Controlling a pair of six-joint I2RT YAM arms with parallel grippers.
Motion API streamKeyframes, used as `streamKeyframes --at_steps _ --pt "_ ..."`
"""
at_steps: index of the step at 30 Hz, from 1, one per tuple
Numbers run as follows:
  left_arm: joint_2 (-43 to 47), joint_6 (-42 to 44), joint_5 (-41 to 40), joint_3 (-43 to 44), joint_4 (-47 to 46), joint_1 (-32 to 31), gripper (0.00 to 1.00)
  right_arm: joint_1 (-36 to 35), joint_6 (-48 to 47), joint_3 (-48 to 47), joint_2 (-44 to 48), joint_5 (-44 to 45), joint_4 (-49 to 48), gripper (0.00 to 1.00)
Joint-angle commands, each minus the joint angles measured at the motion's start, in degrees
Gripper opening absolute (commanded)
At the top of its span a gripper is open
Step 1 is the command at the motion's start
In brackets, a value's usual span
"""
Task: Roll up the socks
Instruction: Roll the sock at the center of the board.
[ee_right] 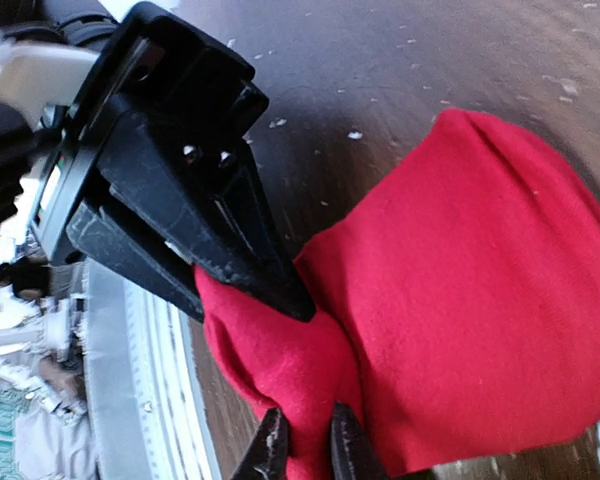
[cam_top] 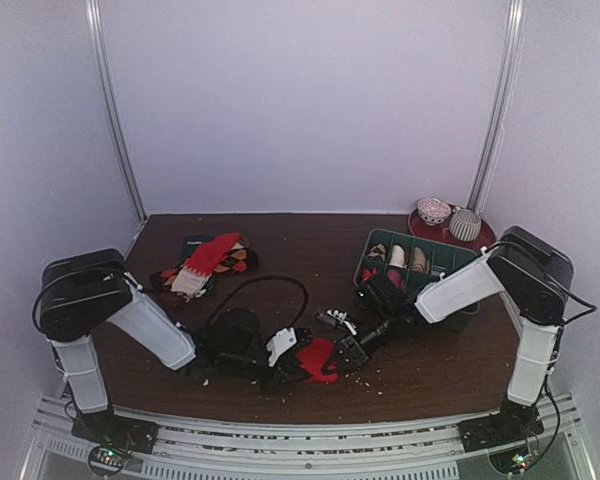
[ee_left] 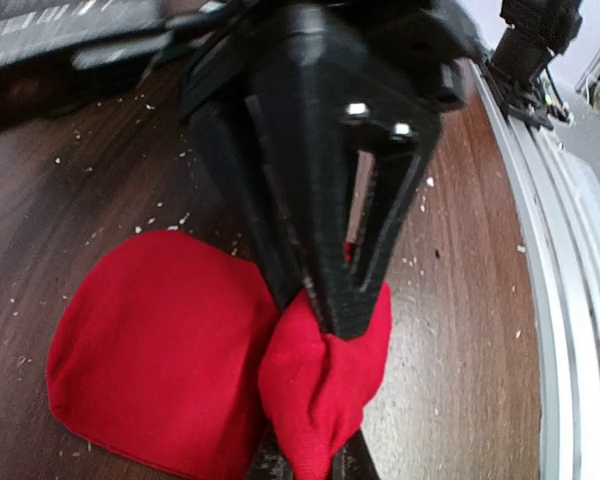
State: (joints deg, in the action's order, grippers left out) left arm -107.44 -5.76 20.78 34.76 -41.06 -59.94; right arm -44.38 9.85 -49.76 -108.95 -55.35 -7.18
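Left wrist view puts the red sock on the dark wooden table, close to the near edge and its metal rail. Most of it lies flat as a rounded pad, while one end is gathered into a thick bunch. Both claws bite into that same bunch. The right gripper comes in from the far side with its fingers drawn nearly together, red cloth pinched at the tips. The left gripper, seen from the right wrist, is likewise closed to a sliver on a fold of the knit. The two sets of tips sit just beside each other. The cloth looks crumpled more than wound, so I judge the roll barely begun. The risks come from that crowding: if either arm turns or pulls while the other holds fast, the soft knit may stretch and slip out of one pinch, or the fingers may knock together. If one claw lets go, the gathered end could spring loose and flatten. The flat part is free and may drag toward the rail instead of winding up. A pile of other socks lies well apart at the far left.
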Motion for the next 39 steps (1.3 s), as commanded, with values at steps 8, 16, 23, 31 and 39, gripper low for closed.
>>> streamKeyframes --at_steps 8,16,23,31,39 --pt "-7.0 -18.6 7.3 2.3 16.2 3.0 0.00 -1.5 -2.2 9.7 25.3 25.3 -1.2 0.41" --pt "-9.4 -22.2 10.3 4.8 21.0 4.6 0.00 -15.8 -16.6 19.2 38.2 47.4 -6.8 0.52" --pt "-10.0 -22.8 11.1 4.7 21.5 4.9 0.00 -22.4 -25.1 21.5 30.5 62.4 -15.1 0.55" --pt "-10.2 -22.2 11.0 5.1 22.1 5.1 0.00 -24.2 -30.8 16.0 21.7 61.9 -14.1 0.56" --pt "-10.5 -21.8 11.6 5.1 22.4 5.3 0.00 -24.6 -31.0 14.4 17.7 61.1 -12.3 0.53"
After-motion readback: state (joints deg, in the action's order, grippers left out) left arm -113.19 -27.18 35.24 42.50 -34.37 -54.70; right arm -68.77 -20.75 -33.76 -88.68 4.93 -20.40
